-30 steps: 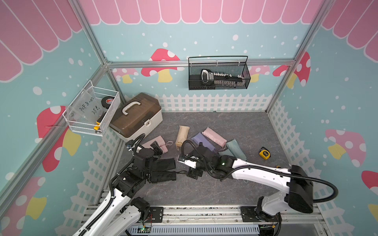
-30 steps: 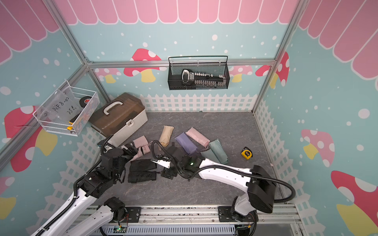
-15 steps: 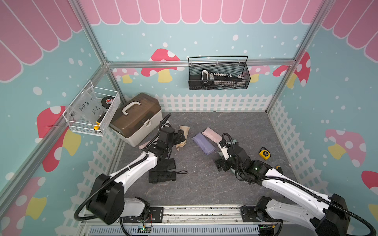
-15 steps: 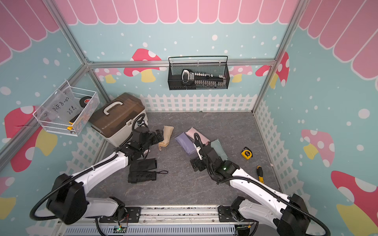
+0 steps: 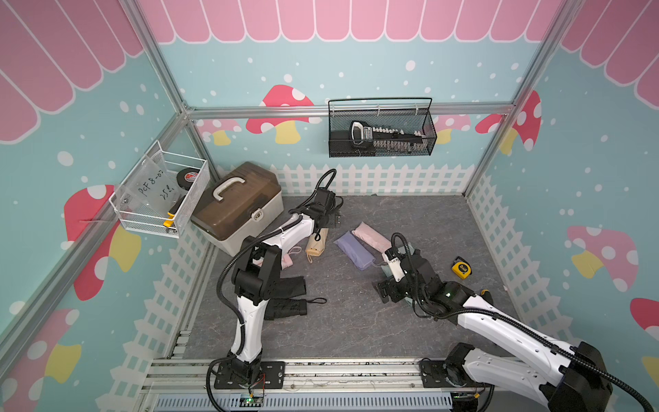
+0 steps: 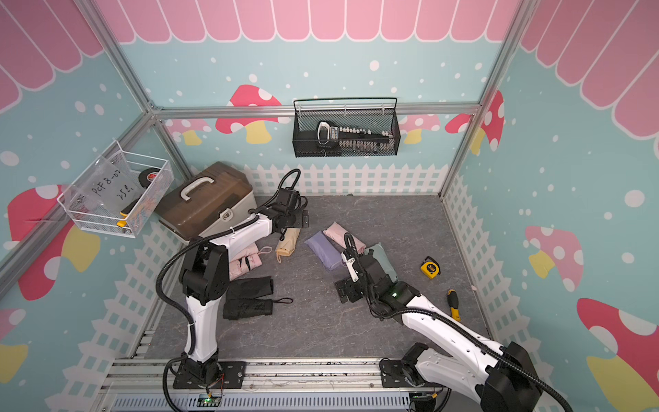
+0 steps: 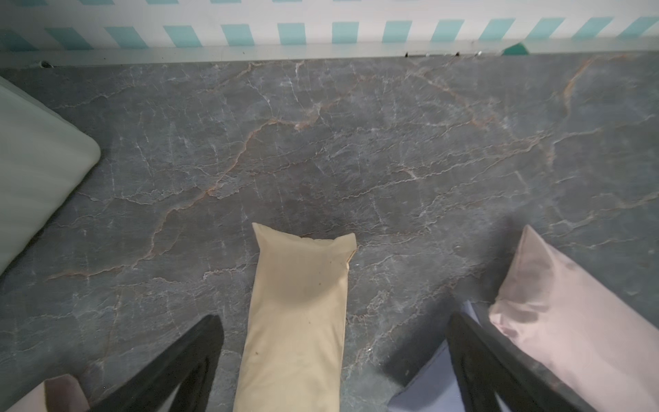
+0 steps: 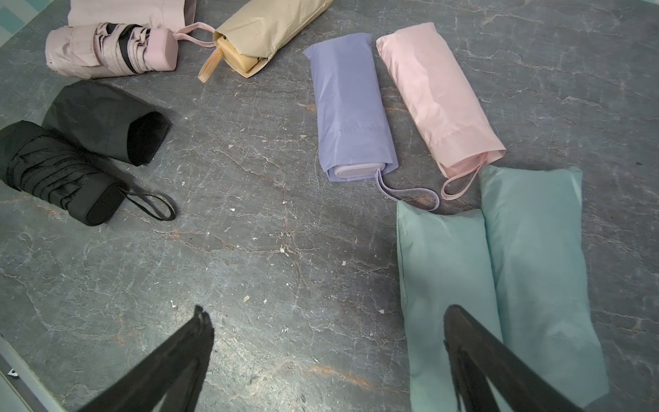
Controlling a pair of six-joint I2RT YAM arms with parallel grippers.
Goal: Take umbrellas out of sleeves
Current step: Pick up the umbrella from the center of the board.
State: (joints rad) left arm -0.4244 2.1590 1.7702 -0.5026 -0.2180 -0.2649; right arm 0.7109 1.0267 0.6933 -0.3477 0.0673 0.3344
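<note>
Beige sleeve [image 7: 296, 321] is framed by wide-open, empty left fingers [image 7: 171, 371]; squeezed deep, its umbrella [image 8: 237, 59] is trapped. Right fingers [image 8: 478, 360] are likewise spread, empty.

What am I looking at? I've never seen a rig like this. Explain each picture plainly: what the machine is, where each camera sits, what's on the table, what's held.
Two white robot arms stand at the front of a grey table, each ending in a two-fingered gripper. Two pictures look down from overhead; two come from cameras on the wrists, where the black fingers poke into view. Compact umbrellas lie on the table. The black umbrella and the bare pink umbrella are out, beside the black sleeve and the empty pink sleeve. The beige sleeve, lilac sleeve, second pink sleeve and mint sleeves look full. A toolbox and tape measure sit nearby. Nothing is held: the left gripper hangs open over the beige sleeve, the right gripper by the mint sleeves.
</note>
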